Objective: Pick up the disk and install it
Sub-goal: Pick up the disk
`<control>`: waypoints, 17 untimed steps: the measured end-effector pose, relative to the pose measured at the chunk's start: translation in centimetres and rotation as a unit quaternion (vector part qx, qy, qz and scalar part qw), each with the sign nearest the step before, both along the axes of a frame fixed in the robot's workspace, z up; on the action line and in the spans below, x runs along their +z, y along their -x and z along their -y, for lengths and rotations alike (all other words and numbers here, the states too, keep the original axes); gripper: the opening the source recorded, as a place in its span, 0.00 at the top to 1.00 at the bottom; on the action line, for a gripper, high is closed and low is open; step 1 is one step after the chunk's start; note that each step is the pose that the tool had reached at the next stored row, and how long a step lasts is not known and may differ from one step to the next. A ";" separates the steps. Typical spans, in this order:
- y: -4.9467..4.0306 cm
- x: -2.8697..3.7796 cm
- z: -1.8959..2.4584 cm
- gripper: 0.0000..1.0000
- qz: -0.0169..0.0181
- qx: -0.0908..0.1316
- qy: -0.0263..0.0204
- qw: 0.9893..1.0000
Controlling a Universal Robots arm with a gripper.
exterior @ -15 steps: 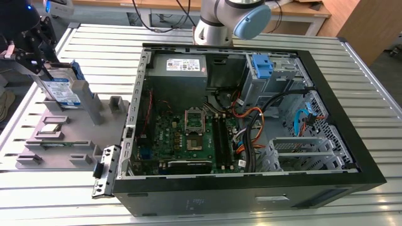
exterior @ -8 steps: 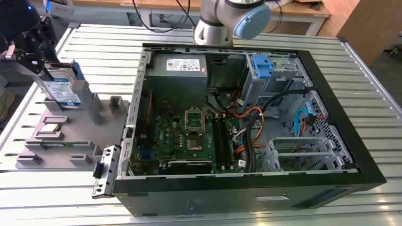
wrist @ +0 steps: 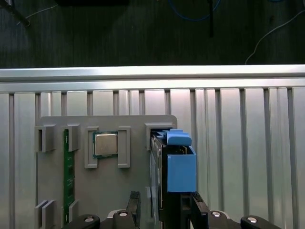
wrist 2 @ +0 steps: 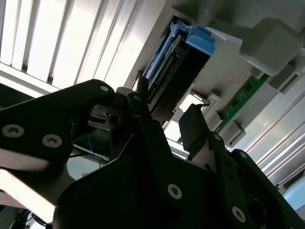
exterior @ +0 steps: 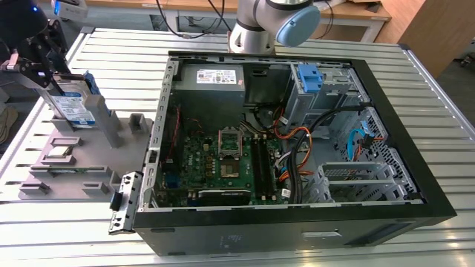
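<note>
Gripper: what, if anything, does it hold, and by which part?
Nothing held yet: the gripper has its jaws open astride the blue-framed end of the disk, which stands in the grey holder.

You've got a ribbed aluminium desk (exterior: pixel 111 50), brightly lit; far behind it a wooden table (exterior: pixel 349 14), wood cabinet (exterior: pixel 434 33) at the exterior view's right, grey floor (exterior: pixel 461 83).

robotics lab or workshop: slatted aluminium tabletop (exterior: pixel 119 50), 1 opened computer case (exterior: pixel 260 239) exposing its motherboard (exterior: pixel 215 161), grey parts fixture (exterior: pixel 82 178), robot arm base (exterior: pixel 252 36), trailing cables.
</note>
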State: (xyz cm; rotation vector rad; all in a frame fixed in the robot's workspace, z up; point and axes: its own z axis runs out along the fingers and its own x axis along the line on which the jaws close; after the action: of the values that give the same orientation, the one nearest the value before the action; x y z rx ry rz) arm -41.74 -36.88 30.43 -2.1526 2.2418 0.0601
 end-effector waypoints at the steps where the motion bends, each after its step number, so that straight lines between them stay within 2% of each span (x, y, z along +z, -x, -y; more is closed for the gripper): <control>1: 0.00 0.00 0.00 0.47 0.000 0.000 0.000 1.000; 17: 0.00 -0.11 -0.24 0.47 0.000 0.000 0.000 1.000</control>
State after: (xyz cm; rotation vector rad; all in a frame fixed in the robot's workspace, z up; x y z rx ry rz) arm -41.74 -36.64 30.32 -2.1522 2.2412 0.0608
